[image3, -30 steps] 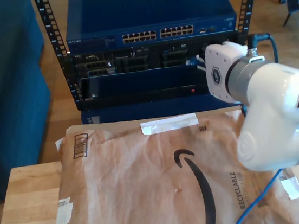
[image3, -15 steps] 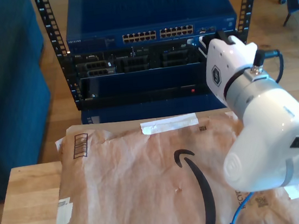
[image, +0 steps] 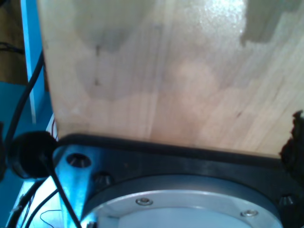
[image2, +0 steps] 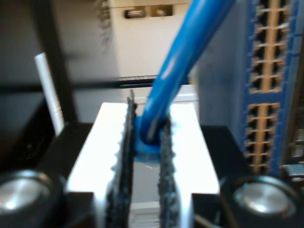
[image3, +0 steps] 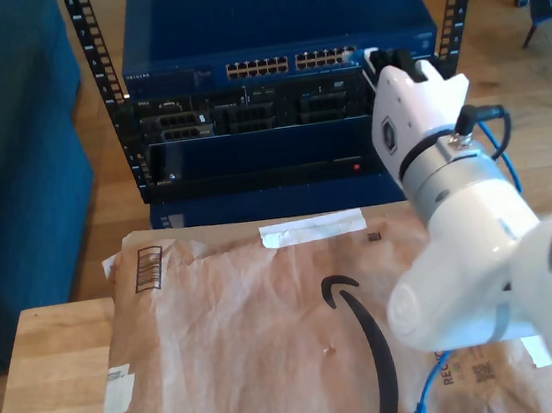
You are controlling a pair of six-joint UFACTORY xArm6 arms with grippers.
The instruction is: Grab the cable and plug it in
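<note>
Pinching the thin bright blue ethernet cable (image2: 183, 61) between its two dark ridged pads (image2: 124, 156), my second gripper (image2: 145, 161) is clenched on it just behind the blue boot, which sits squeezed between the pads. In that wrist view the cable's long axis runs from the pads outward and slantwise past the blue network switch (image2: 270, 85), whose rows of amber-tinted ports stand close alongside. In the exterior view the white second arm (image3: 447, 206) reaches up from the exterior view's lower right, its gripper (image3: 391, 58) lifted against the right end of the blue switch (image3: 274, 25) in the black rack, near the last ports of the row. Loose blue cable (image3: 425, 395) trails down over the crumpled brown paper mailer (image3: 261, 329) lying on the pale wooden table (image3: 59, 364). My first gripper's camera looks at pale wood (image: 166, 71) and a black-and-silver round base (image: 180, 190); that claw is released.
</note>
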